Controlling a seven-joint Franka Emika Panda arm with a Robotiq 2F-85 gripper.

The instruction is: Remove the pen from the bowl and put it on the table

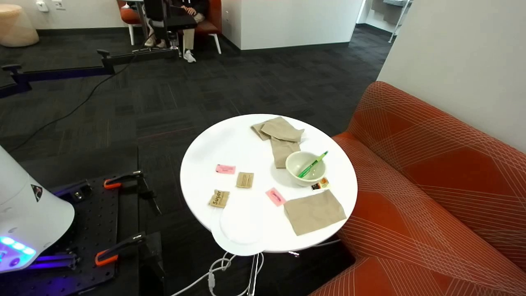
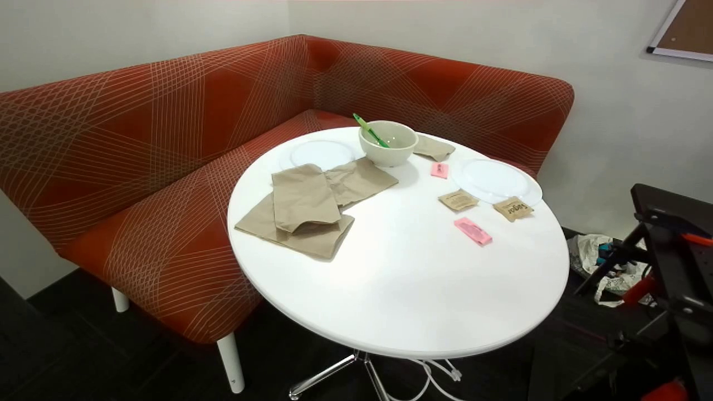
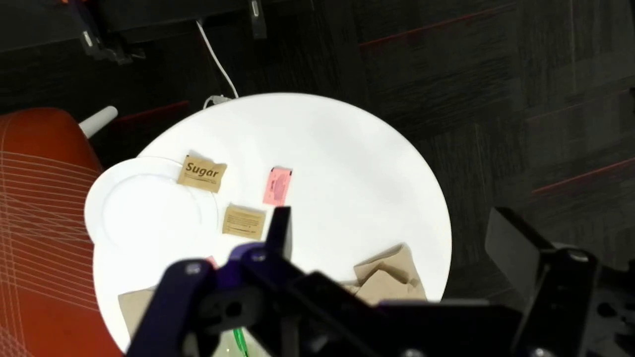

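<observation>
The green pen leans in the white bowl, with its upper end sticking out over the rim. In an exterior view too, the pen rests in the bowl. The bowl stands on the round white table. In the wrist view my gripper is open and empty, with its fingers wide apart above the table. There the pen shows only in part at the bottom, with the bowl mostly hidden behind the gripper's linkage. The gripper is out of view in one exterior view.
Folded brown napkins and another napkin lie near the bowl. White plates, pink packets and brown sugar packets lie on the table. A red sofa borders it.
</observation>
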